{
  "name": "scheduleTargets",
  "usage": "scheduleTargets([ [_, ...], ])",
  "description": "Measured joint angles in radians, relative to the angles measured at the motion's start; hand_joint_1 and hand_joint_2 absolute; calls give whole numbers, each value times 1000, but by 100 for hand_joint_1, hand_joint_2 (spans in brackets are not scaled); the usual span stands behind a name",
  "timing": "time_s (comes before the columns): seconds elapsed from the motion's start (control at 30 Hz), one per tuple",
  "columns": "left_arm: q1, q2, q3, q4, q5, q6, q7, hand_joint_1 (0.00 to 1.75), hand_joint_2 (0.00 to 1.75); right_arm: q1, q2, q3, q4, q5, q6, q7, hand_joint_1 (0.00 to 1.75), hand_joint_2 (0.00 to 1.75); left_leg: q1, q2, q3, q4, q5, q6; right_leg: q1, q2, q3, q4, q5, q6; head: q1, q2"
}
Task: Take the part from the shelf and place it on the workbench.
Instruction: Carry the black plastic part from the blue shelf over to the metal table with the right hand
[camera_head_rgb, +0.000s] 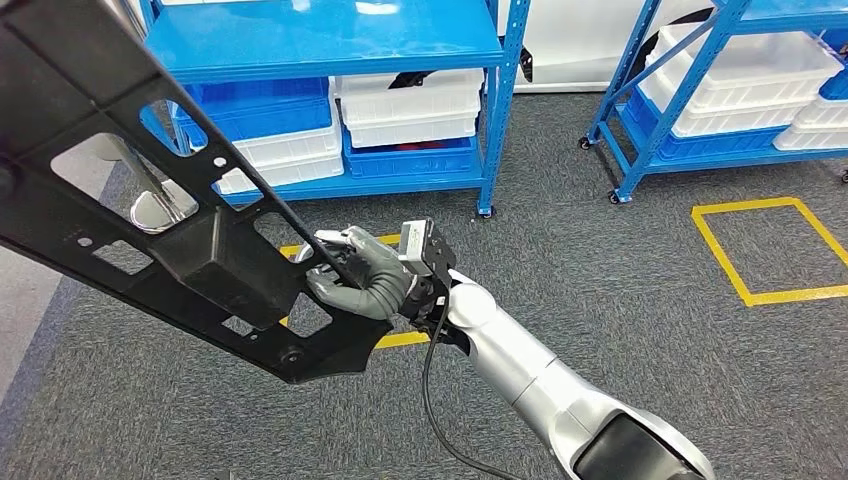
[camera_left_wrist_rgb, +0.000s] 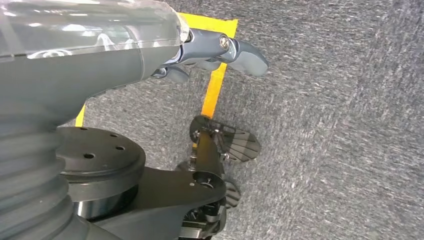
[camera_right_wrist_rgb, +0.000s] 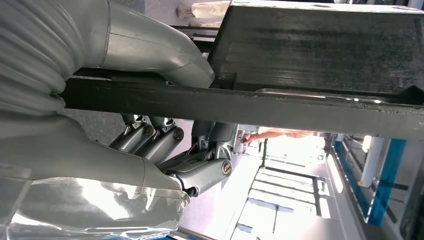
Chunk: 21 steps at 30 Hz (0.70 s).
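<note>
Gripping with my right hand (camera_head_rgb: 360, 275), I hold the part (camera_head_rgb: 190, 225) by one of its edge bars, thumb over and fingers curled under, as the right wrist view shows. It is a long black openwork frame, raised off the floor in front of me and slanting across the head view, clear of the blue shelf (camera_head_rgb: 330, 45) behind. It looks stiff and hard, probably moulded plastic, light for its length but awkward, since it could swing from one grip. A hold nearer its boxy middle should steady it. My left hand (camera_left_wrist_rgb: 215, 52) hangs over the carpet (camera_left_wrist_rgb: 340, 125), fingers open, holding nothing.
</note>
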Motion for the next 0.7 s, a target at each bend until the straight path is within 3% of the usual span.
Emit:
scheduleTargets([
  [0.07, -1, 0, 0, 0, 0, 0, 0, 0, 175, -1, 0, 0, 0, 0, 0, 0, 175, 175, -3, 0, -9, 15, -6, -11, 1, 0, 38, -80, 19, -10, 0, 0],
  [0.17, -1, 0, 0, 0, 0, 0, 0, 0, 175, 0, 0, 0, -1, 0, 0, 0, 175, 175, -3, 1, -16, 20, -6, -27, 4, 4, 34, -90, 21, -33, 0, 0],
  [0.23, -1, 0, 0, 0, 0, 0, 0, 0, 175, -1, 1, 0, -1, 0, 0, 0, 175, 175, 0, 0, -31, 53, -33, -37, 2, 4, 33, -94, 26, -46, 0, 0],
  [0.33, 0, 0, 0, 0, 0, 0, 0, 0, 175, -1, 2, 0, -1, 0, 1, -1, 175, 175, 3, 0, -109, 234, -127, -47, 4, 4, 30, -96, 29, -54, 0, 0],
  [0.37, 1, 0, 0, 0, 0, 0, 0, 0, 175, 0, 2, 0, 0, 0, 1, -1, 175, 175, 3, 0, -132, 287, -144, -47, 6, 5, 29, -96, 29, -55, 0, 0],
  [0.4, 2, 0, 0, 0, 0, 0, 0, 0, 175, 1, 2, 0, 0, 1, 1, -1, 175, 175, 3, -1, -139, 306, -143, -46, 8, 6, 28, -96, 30, -56, 0, 0],
  [0.43, 3, 0, 0, 0, 0, 0, 0, 0, 175, 2, 2, 0, 0, 1, 1, -1, 175, 175, 2, -1, -127, 285, -124, -42, 9, 7, 29, -96, 30, -56, 0, 0],
  [0.5, 3, 1, 0, 0, 0, 0, 0, 0, 175, 0, 3, 0, 0, 1, 2, -2, 175, 175, -1, -4, -58, 149, -59, -28, 12, 10, 32, -96, 30, -56, 0, 0],
  [0.57, 1, 2, 0, 0, 0, 0, 0, 0, 175, -2, 4, 0, -1, 1, 2, -3, 175, 175, -7, -8, -4, 39, -26, -15, 14, 12, 31, -97, 33, -50, 0, 0],
  [0.7, 2, 2, -1, 0, -1, 0, -2, 0, 175, -2, 5, 0, -1, 3, 2, -3, 175, 175, -6, -8, 11, -2, -14, -2, 15, 12, 28, -103, 38, -29, 0, 0],
])
